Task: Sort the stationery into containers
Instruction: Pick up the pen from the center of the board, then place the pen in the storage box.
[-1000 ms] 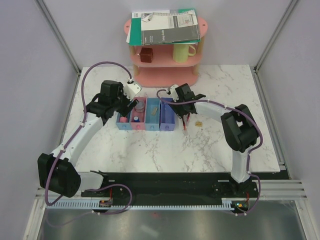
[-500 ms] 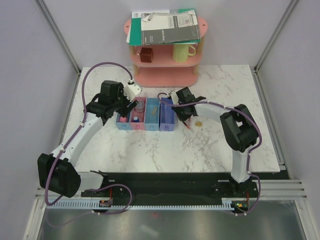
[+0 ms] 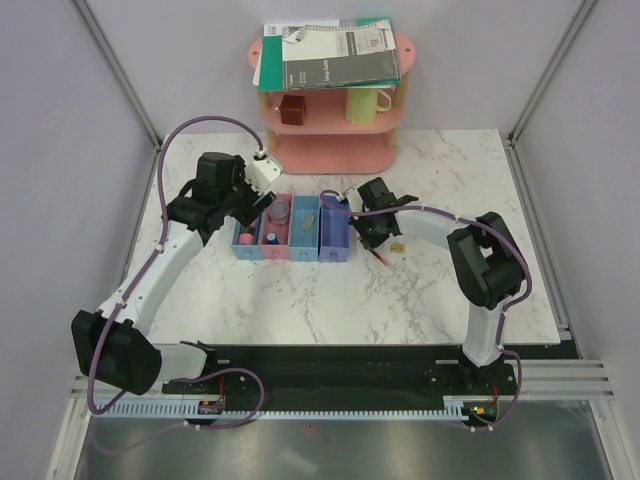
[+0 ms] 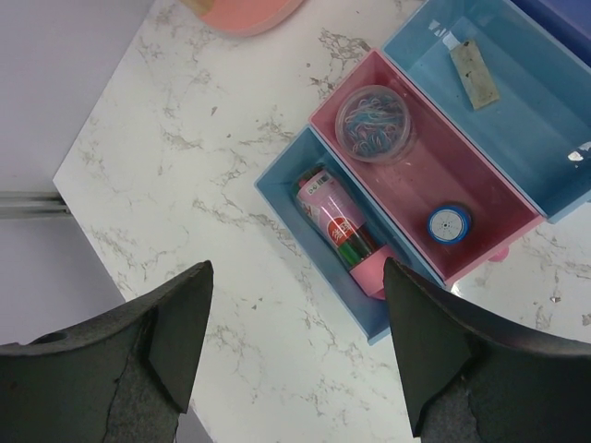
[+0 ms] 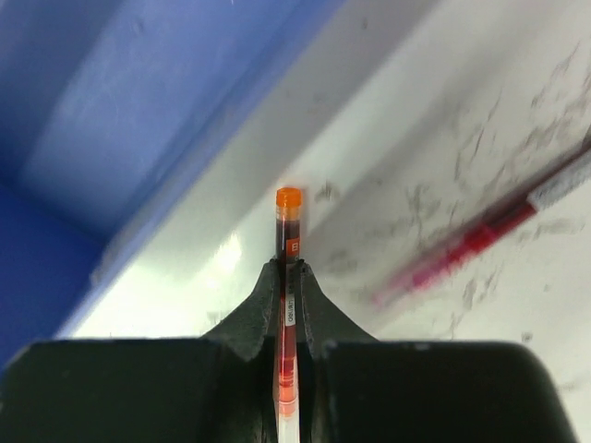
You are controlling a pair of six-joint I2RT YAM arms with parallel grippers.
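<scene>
Inside the pink tray (image 4: 420,180), round clip tub (image 4: 374,123) and blue-capped tube (image 4: 449,224)

The right claw (image 5: 288,269) has the violet-blue tray (image 5: 138,111) close alongside.

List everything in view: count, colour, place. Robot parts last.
trays: four, blue, pink, light blue, violet-blue; joined row on the table
cylinder: one, pink; blue tray
clip tub: one, clear; pink tray
tube: one, blue-capped; pink tray
flat block: one, greyish; light blue tray
small block: one, tan; table, right of trays
held pen: one, red; in the right tool
loose pen: one, red; on the table
rack: one, pink; far table edge
notebooks: stack, grey-green; rack top
cube: one, brown; rack shelf
mug: one, yellow; rack shelf
left tool: one, black; open, over the trays
right tool: one, black; shut on the held pen
</scene>
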